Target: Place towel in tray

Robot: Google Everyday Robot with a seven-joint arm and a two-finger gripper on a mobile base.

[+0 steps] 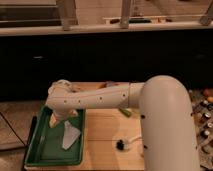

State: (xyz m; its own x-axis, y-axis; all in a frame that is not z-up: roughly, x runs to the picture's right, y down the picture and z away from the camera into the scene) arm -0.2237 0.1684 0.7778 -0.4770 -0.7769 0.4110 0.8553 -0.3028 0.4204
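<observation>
No text, label or number is readable on anything here.

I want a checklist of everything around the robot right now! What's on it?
Surface: light wooden table.
Job's things: small pale folded cloth towel lies in the large shallow green plastic tray.
Clutter: small black object with white cord; green item by the arm.
Grippers: tool above the tray's far end, over the towel.
Cables: dark cable on floor, left.
Surroundings: dark cabinet front; small items at right.

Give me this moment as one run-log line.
gripper: over tray, far-left end | towel: inside tray, below gripper | arm: stretched left across table
</observation>
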